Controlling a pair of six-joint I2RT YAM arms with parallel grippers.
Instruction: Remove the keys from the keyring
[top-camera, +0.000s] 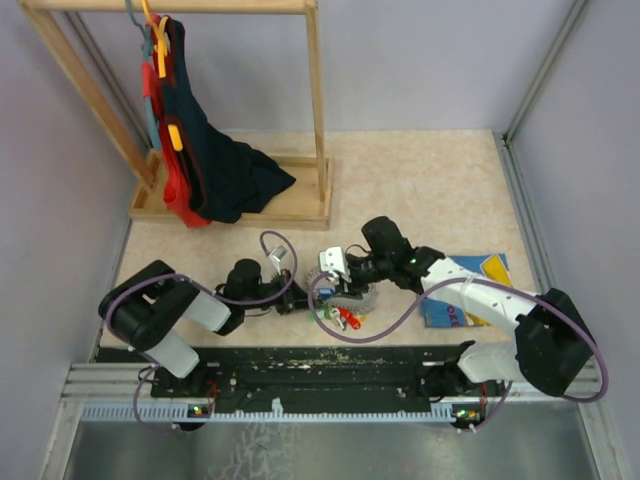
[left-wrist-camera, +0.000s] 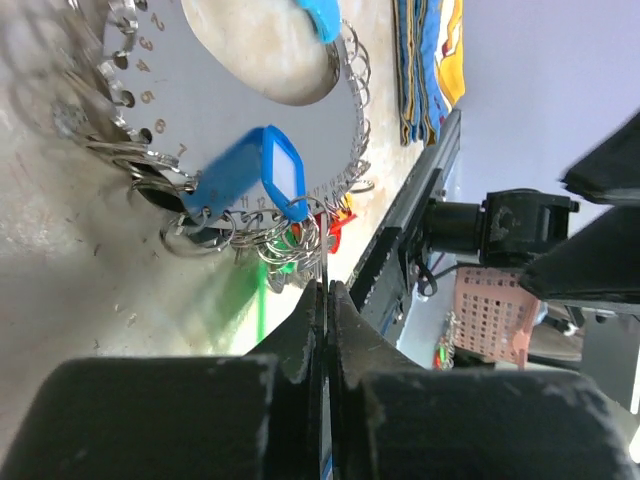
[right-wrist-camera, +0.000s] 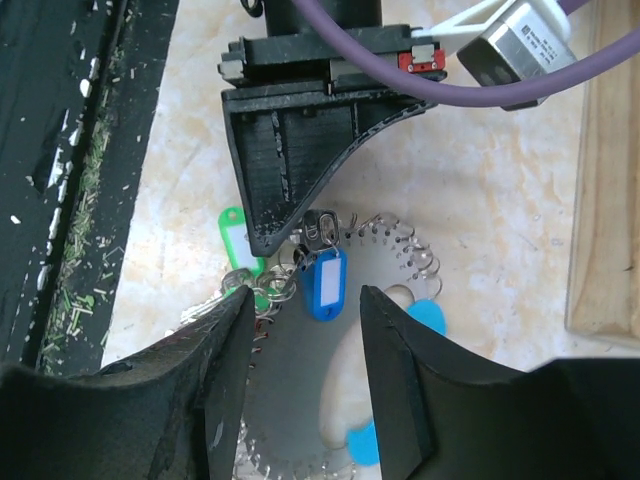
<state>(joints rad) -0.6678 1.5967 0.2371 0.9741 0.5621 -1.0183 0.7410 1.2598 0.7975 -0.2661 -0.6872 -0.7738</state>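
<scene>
The keyring (right-wrist-camera: 300, 370) is a flat grey disc with numbered holes and many small silvery rings round its rim; it lies on the table (top-camera: 352, 298). A blue tag (right-wrist-camera: 323, 285) with a white label hangs from a small silver key (right-wrist-camera: 322, 228) at the rim. A green tag (right-wrist-camera: 235, 235) and red-headed keys (top-camera: 342, 318) lie at the near edge. My left gripper (left-wrist-camera: 326, 290) is shut, with a thin metal sliver, the key seen edge-on, between its tips. My right gripper (right-wrist-camera: 303, 310) hovers open above the disc and holds nothing; the blue tag (left-wrist-camera: 245, 180) shows between its fingers.
A blue folded cloth (top-camera: 470, 295) lies to the right of the keyring. A wooden rack (top-camera: 315, 120) hung with dark and red clothes stands at the back left. The black base rail (top-camera: 320, 365) runs along the near edge, and purple cables loop beside both arms.
</scene>
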